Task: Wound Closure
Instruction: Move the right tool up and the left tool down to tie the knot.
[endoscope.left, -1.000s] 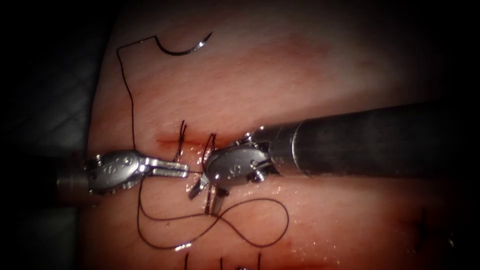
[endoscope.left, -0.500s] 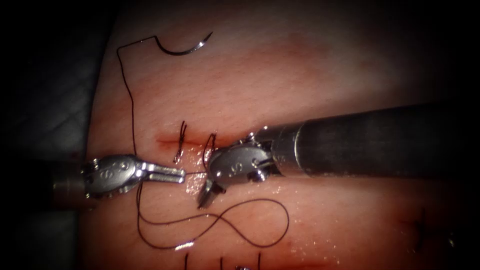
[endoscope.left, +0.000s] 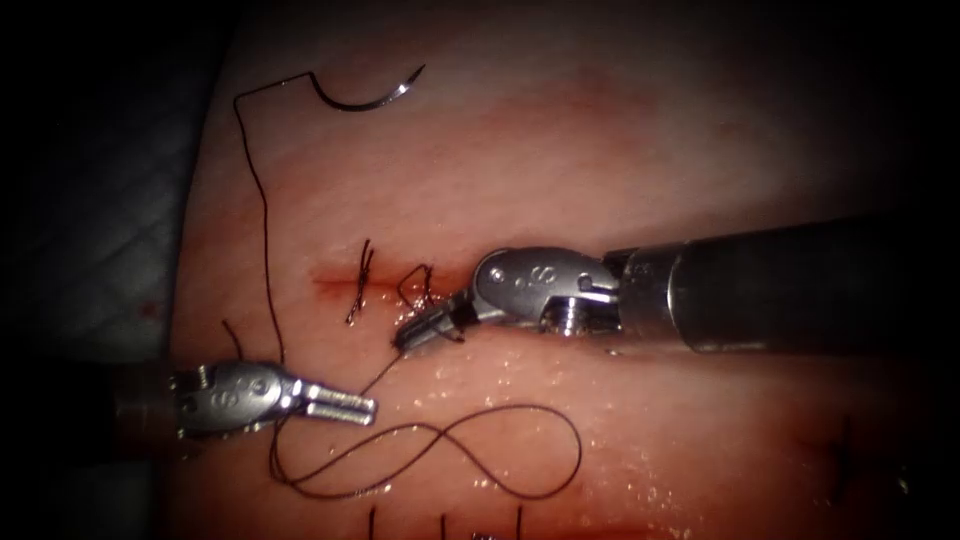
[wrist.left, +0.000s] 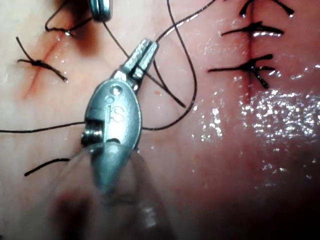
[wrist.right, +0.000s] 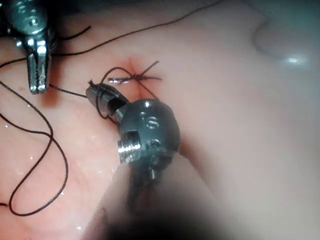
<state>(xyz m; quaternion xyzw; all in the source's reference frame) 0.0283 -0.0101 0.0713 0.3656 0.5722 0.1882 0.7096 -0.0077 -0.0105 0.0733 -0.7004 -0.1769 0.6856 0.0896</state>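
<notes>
With our right tool (endoscope.left: 420, 333) clamped on the thread (endoscope.left: 430, 445) beside the cut (endoscope.left: 335, 283), the knot can cinch. Our left tool (endoscope.left: 345, 404), below the cut, looks closed on thread too; the needle (endoscope.left: 365, 92) lies free on the tissue (endoscope.left: 600, 170) above the cut.

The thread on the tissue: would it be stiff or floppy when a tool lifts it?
Probably floppy: the thread lies in loose curls on the tissue. Likely light and thin. Possibly slippery, since the surface glistens.

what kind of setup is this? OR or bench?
Likely a bench suturing practice rig, not an OR: a bare slab of tissue with a short cut, a loose curved needle lying on it trailing thread, and two wristed tools, left tool and right tool, working the stitches.
</notes>
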